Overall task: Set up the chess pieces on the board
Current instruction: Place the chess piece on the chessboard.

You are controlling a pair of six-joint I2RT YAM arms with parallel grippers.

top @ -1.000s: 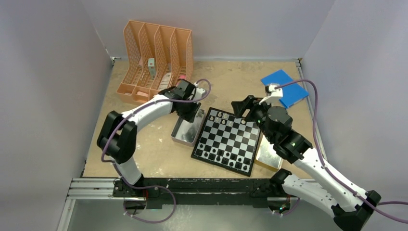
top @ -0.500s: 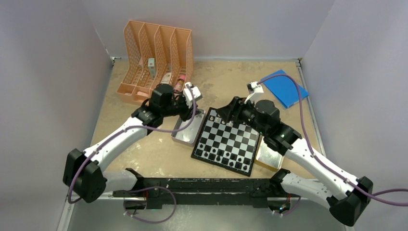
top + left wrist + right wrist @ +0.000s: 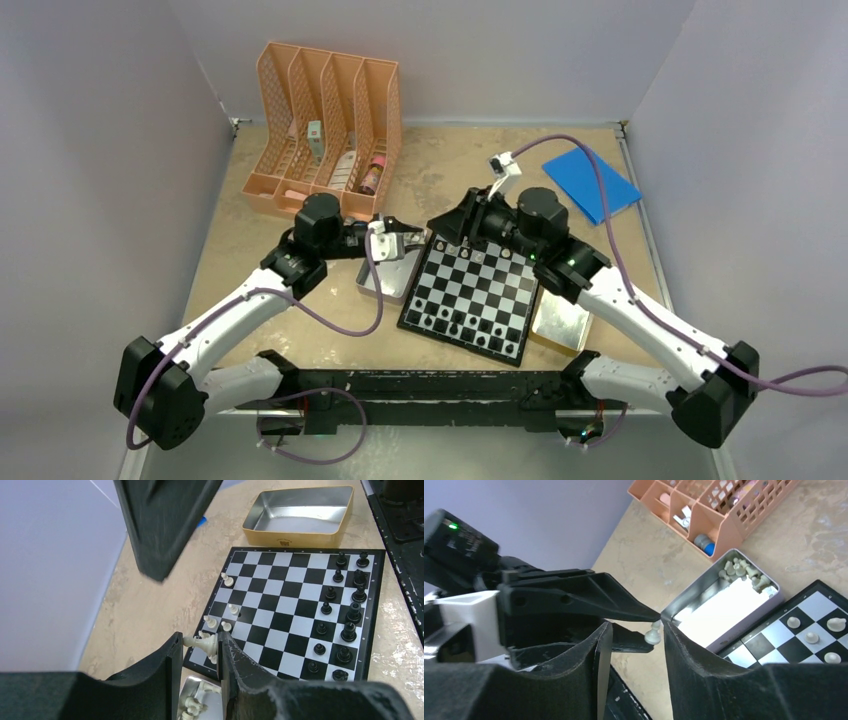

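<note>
Tan table (image 3: pixel 470 160); pale piece (image 3: pixel 200 641) sideways in left gripper (image 3: pixel 199 648)

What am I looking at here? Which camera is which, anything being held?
Two robot arms with two-finger grippers. The wide picture looks down from above and behind them; the other two come from a camera on each wrist. On the table: a chessboard with black pieces lined along one side, a silver tin of spare white pieces, an empty gold tin, an orange file rack, a blue flat item. The left gripper pinches one white piece; the right gripper is open close by.
</note>
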